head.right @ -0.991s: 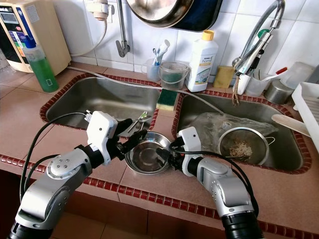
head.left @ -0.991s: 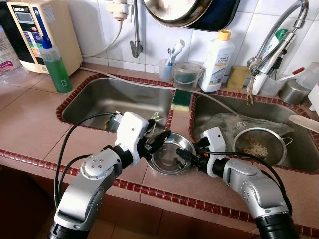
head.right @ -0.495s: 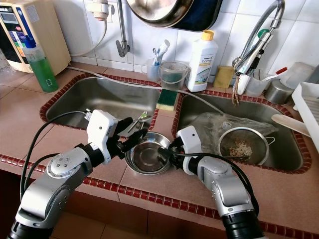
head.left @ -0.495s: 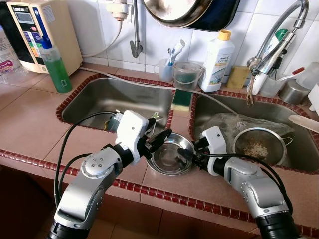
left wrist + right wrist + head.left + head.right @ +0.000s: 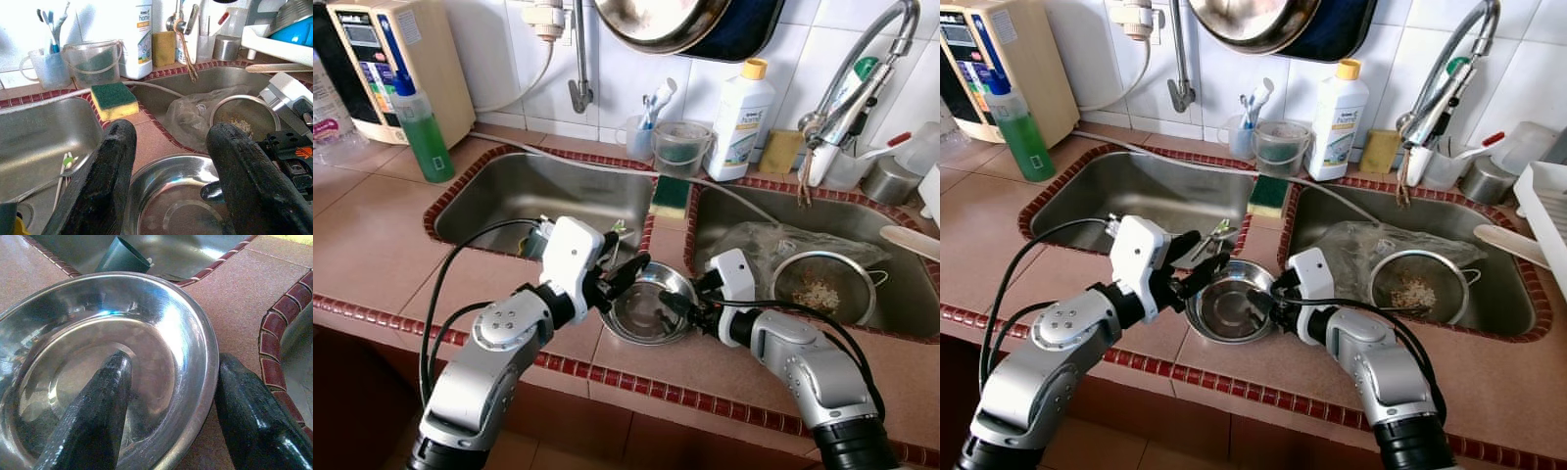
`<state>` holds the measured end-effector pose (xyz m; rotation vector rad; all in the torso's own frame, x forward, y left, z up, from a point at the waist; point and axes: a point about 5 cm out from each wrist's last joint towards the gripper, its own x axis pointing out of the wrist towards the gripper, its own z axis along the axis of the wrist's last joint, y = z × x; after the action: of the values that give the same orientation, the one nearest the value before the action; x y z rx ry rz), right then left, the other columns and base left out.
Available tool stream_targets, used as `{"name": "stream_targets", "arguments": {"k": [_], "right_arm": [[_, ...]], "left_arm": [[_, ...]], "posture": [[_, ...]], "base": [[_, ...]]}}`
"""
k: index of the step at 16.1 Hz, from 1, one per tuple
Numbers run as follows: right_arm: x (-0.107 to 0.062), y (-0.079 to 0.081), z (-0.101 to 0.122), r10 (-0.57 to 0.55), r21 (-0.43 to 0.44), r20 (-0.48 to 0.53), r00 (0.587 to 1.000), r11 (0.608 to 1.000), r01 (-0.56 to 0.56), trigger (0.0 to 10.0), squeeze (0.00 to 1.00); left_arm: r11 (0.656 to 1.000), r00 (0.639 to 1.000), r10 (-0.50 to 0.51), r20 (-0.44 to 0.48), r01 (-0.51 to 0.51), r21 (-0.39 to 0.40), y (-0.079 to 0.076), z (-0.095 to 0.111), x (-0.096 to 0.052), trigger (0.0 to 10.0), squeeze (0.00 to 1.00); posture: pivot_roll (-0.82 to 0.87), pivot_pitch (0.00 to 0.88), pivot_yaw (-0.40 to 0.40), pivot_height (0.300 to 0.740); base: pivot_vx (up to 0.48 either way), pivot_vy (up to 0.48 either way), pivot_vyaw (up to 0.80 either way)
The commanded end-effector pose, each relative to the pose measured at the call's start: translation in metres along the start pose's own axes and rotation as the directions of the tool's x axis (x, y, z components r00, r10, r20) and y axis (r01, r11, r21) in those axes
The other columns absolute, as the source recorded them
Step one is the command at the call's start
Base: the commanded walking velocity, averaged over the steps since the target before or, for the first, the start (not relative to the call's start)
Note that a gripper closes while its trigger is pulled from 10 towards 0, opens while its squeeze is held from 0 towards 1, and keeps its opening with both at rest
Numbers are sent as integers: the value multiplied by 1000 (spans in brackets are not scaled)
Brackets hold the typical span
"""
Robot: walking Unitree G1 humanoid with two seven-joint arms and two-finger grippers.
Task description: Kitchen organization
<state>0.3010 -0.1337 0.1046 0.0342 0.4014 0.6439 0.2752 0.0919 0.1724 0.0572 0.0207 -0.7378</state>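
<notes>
At the far left you see a beige water appliance [image 5: 406, 59] against the tiled wall, and a green soap bottle [image 5: 421, 127] stands just in front of it on the counter [image 5: 372, 245]. Next comes the left sink basin [image 5: 548, 201], with a few utensils [image 5: 1214, 235] lying near its right wall.

Your left gripper [image 5: 625, 274] is above the near-left rim of the steel bowl [image 5: 646, 305]. Its two black fingers [image 5: 105, 186] are spread wide, and they hold nothing; in the left wrist view the bowl lies between and below them.

The steel bowl sits on the tiled counter strip in front of the divider between the two basins, close to the front edge. It is upright and looks empty.

On the divider behind it lies a green and yellow sponge [image 5: 672, 192]. Further back by the wall you see a cup with toothbrushes [image 5: 641, 132], a small clear bucket [image 5: 681, 147] and a white detergent bottle [image 5: 740, 119].

Your right gripper [image 5: 683, 305] is at the right rim of the bowl. The fingers [image 5: 93, 416] are moderately apart and straddle the rim: one is inside the bowl, the other outside above the counter. They are not closed on the rim.

In the right sink basin [image 5: 773, 220] lies a crumpled plastic bag [image 5: 759, 245] and a metal strainer [image 5: 824, 286] with some food scraps. The tap [image 5: 862, 73] rises behind it.
</notes>
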Motion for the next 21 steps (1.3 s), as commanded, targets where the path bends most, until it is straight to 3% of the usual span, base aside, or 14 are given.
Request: {"name": "stream_targets", "arguments": {"k": [1, 2, 3, 5, 6, 7, 8, 10, 15, 16, 19, 20, 21], "right_arm": [[0, -4, 4, -15, -5, 0, 1000, 1000, 15, 10000, 1000], [0, -4, 3, -16, -6, -1, 1000, 1000, 16, 10000, 1000], [0, -4, 4, -18, -8, 5, 1000, 1000, 18, 0, 0], [0, -4, 5, -22, 25, 19, 1000, 999, 21, 0, 0], [1, -5, 7, -22, 80, 43, 999, 997, 19, 0, 0], [1, -6, 11, -14, 207, 88, 996, 978, -4, 0, 0], [1, -6, 11, -13, 219, 92, 996, 976, -7, 0, 0], [1, -5, 13, -1, 337, 136, 991, 940, -45, 0, 0], [1, -4, 10, 2, 443, 150, 989, 894, -69, 0, 0], [2, -3, 9, 6, 495, 150, 989, 865, -80, 0, 0], [3, -3, 8, 6, 528, 146, 989, 845, -83, 0, 0], [3, -6, 1, -15, 578, 109, 994, 814, -51, 0, 0], [3, -7, -2, -22, 589, 88, 996, 807, -34, 0, 0]], "left_arm": [[1000, 1000, 4, 18, -4, 8, 1, 7, 1, 10000, 0], [1000, 1000, 4, 18, -4, 8, 1, 7, 1, 10000, 0], [1000, 1000, 5, 18, -5, 8, 1, 7, 1, 10000, 0], [1000, 1000, 6, 18, -6, 7, 1, 7, 1, 10000, 0], [1000, 1000, 7, 18, -7, 7, 1, 7, 1, 10000, 0], [1000, 1000, 7, 19, -7, 7, 1, 7, 1, 10000, 0], [1000, 1000, 7, 19, -7, 7, 1, 7, 1, 10000, 0], [1000, 1000, 8, 17, -8, 7, 1, 6, 1, 10000, 0], [1000, 1000, 10, 18, -10, 6, 1, 7, 1, 10000, 0], [1000, 1000, 10, 18, -10, 8, 2, 7, 1, 10000, 0], [1000, 1000, 11, 19, -11, 9, 2, 8, 1, 10000, 0], [1000, 1000, 12, 20, -12, 8, 2, 8, 1, 10000, 0], [1000, 1000, 12, 20, -13, 8, 2, 8, 1, 10000, 0]], "posture": [[-158, 0, -9, 736], [-157, 0, -9, 736], [-158, 0, -9, 736], [-156, 0, -10, 736], [-156, 0, -11, 736], [-155, 0, -11, 736], [-155, 0, -11, 736], [-154, 0, -11, 736], [-154, 0, -9, 736], [-153, 0, -10, 736], [-153, 0, -9, 736], [-154, 0, -10, 736], [-155, 0, -10, 736]], "base": [[0, 0, 0], [0, 0, 0], [0, 0, 0], [0, 0, 0], [0, 0, 0], [0, 0, 0], [0, 0, 0], [0, 0, 0], [0, 0, 0], [0, 0, 0], [0, 0, 0], [0, 0, 0], [0, 0, 0]]}}
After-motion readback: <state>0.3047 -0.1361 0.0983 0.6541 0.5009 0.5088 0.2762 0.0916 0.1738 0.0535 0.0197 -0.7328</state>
